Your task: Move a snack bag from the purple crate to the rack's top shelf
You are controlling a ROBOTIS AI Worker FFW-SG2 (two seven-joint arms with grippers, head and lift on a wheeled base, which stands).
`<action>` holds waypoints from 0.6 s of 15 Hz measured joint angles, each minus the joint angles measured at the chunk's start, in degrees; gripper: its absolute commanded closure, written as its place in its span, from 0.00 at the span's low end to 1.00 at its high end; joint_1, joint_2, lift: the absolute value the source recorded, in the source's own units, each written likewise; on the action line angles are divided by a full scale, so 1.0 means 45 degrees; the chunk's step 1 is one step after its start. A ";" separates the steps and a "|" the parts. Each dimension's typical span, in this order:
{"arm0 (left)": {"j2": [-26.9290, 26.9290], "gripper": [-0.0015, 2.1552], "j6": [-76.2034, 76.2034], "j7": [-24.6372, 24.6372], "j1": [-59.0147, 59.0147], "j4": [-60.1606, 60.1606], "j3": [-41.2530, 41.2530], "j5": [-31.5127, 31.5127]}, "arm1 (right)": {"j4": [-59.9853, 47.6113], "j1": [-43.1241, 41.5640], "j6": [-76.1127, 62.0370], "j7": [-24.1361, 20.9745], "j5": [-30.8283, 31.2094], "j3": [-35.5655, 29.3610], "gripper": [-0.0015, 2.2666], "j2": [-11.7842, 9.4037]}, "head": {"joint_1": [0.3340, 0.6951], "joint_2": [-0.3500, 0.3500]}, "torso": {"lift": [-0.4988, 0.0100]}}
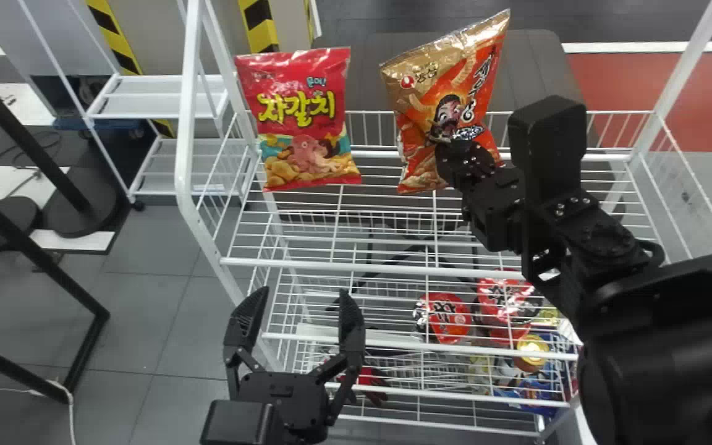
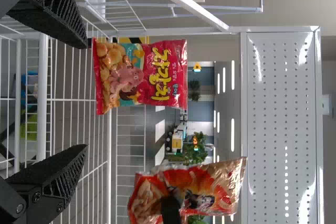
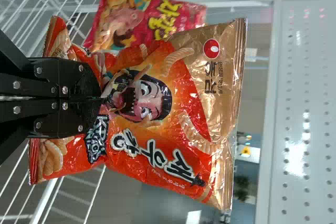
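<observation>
The left gripper [image 1: 299, 303] spreads its fingers wide near the near left side of a white wire rack [image 1: 362, 267]. Farther in, the right gripper [image 1: 455, 156] pinches an orange-and-gold snack bag [image 1: 418, 102] at the top shelf's far side, with a narrow gap to a red snack bag [image 1: 306, 123] at left and wider room toward the right side rails. The pinched bag tilts, its glossy front creased, its gold top slanting up to the right.

Grey tiled floor [image 1: 164, 321], yellow-black striped edging [image 1: 261, 25]
</observation>
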 measured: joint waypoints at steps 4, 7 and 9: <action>0.0018 0.07 -0.0072 -0.0004 -0.0022 0.0163 0.0123 0.0092 | 0.2431 -0.0029 -0.3816 -0.0434 -0.0818 0.0013 0.89 0.0000 | 1.00 0.73 | 0.98; 0.0018 0.07 -0.0236 -0.0058 -0.0039 0.0314 0.0257 0.0217 | 0.4389 -0.0585 -0.5807 -0.0889 -0.1116 0.0023 0.89 0.0000 | 1.00 0.74 | 0.98; 0.0009 0.07 -0.0298 -0.0082 -0.0109 0.0439 0.0288 0.0311 | 0.5702 -0.1231 -0.6809 -0.1017 -0.1559 -0.0016 0.89 0.0000 | 1.00 0.74 | 0.98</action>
